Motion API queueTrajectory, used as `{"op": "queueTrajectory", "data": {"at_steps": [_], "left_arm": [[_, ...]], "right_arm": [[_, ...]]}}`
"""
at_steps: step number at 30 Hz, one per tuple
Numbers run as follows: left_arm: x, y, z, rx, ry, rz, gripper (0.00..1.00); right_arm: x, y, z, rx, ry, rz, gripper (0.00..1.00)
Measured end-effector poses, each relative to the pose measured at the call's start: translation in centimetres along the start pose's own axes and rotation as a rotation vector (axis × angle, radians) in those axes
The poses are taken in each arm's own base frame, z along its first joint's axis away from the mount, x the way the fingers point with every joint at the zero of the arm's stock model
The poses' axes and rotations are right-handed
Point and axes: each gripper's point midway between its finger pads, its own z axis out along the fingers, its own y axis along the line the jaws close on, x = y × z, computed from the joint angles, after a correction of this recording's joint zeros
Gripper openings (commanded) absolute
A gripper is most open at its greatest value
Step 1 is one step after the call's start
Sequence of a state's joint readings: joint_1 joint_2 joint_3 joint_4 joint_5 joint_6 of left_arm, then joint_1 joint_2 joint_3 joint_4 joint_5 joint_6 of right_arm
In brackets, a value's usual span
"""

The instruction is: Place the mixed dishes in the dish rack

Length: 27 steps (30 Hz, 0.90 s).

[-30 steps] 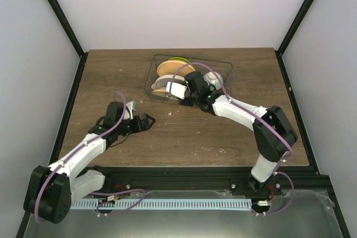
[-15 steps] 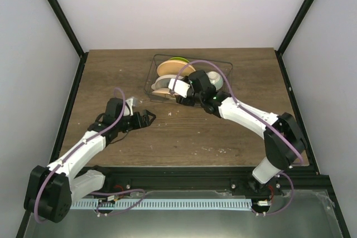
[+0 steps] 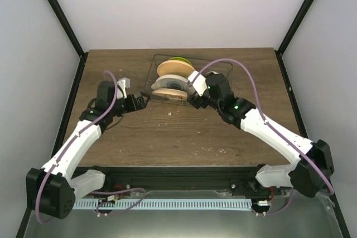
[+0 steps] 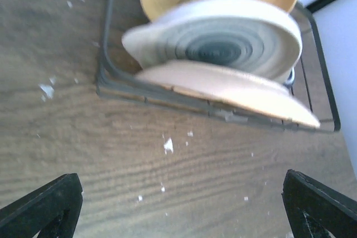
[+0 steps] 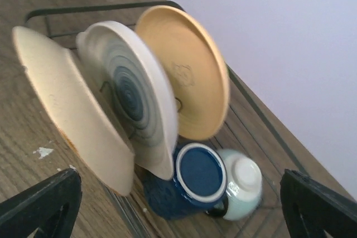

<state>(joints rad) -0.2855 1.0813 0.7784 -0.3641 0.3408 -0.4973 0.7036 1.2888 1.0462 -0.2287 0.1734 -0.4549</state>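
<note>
The dish rack (image 3: 225, 68) of dark wire stands at the back centre of the table. A lime-green plate (image 3: 180, 59), a peach-orange plate (image 3: 172, 68) and a cream plate with a blue-grey ringed underside (image 3: 170, 85) stand on edge in it. A paler plate (image 5: 67, 110) leans in front of them. The dark blue mug (image 5: 192, 185) and the mint bowl (image 5: 245, 185) lie upside down beside the plates. My right gripper (image 3: 194, 101) is open at the rack's near edge and holds nothing. Just left of the rack (image 4: 106, 79), my left gripper (image 3: 139, 102) is open and empty.
White crumbs (image 4: 168, 146) are scattered on the wooden table (image 3: 184, 132) in front of the rack. Black frame posts and pale walls close the table at the back and on both sides.
My right gripper has gone from nearly shut to open and the arm has stretched out to the right. My left gripper has moved farther back, closer to the rack's left side.
</note>
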Motion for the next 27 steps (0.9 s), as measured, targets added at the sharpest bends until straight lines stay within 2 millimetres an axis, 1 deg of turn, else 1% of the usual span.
{"op": "queueTrajectory", "data": {"at_steps": [2,4,6,8,9,10,12,15,16,17,18,20,22,23,25,27], "left_arm": [[-1.7,0.1,-0.6,-0.018,-0.034,0.005,1.0],[-3.5,0.8,-1.1,-0.053,-0.067,0.007,1.0],[-5.0,1.7,-1.2,-0.092,-0.088,0.003,1.0],[-6.5,3.0,-1.2,-0.128,-0.096,-0.015,1.0],[-7.3,3.9,-1.1,-0.147,-0.102,-0.027,1.0],[-7.9,4.8,-1.1,-0.164,-0.107,-0.041,1.0],[-8.7,6.7,-1.1,-0.196,-0.113,-0.075,1.0],[-9.0,10.2,-1.1,-0.244,-0.107,-0.156,1.0],[-9.0,11.2,-1.1,-0.257,-0.107,-0.182,1.0],[-9.0,12.1,-1.1,-0.268,-0.107,-0.202,1.0],[-8.9,12.9,-1.1,-0.279,-0.105,-0.224,1.0],[-8.8,13.8,-0.9,-0.29,-0.101,-0.25,1.0],[-8.8,14.0,-0.9,-0.297,-0.105,-0.257,0.99],[-8.8,14.1,-0.9,-0.302,-0.108,-0.257,0.99],[-9.0,14.3,-1.0,-0.314,-0.12,-0.256,0.99],[-9.1,14.7,-1.1,-0.339,-0.131,-0.263,0.99]], "right_arm": [[0.5,-0.9,-0.7,0.042,0.025,0.072,1.0],[1.3,-1.6,-1.0,0.073,0.055,0.15,1.0],[2.5,-2.4,-1.1,0.1,0.095,0.241,1.0],[3.9,-3.7,-1.1,0.137,0.132,0.331,1.0],[4.9,-4.8,-1.2,0.164,0.153,0.382,1.0],[6.2,-6.4,-1.4,0.203,0.174,0.447,1.0],[8.4,-9.4,-2.1,0.276,0.203,0.547,1.0],[13.0,-14.9,-3.8,0.396,0.236,0.729,1.0],[14.4,-16.3,-4.5,0.43,0.24,0.778,1.0],[16.2,-18.0,-5.4,0.472,0.244,0.837,1.0],[17.6,-19.2,-6.1,0.5,0.244,0.881,1.0],[21.1,-21.3,-7.5,0.555,0.254,0.975,1.0],[24.0,-22.2,-7.9,0.588,0.287,1.034,1.0],[25.3,-22.4,-7.8,0.594,0.308,1.059,1.0],[27.1,-21.7,-6.8,0.572,0.347,1.092,1.0],[28.1,-20.4,-6.0,0.54,0.374,1.111,1.0]]}}
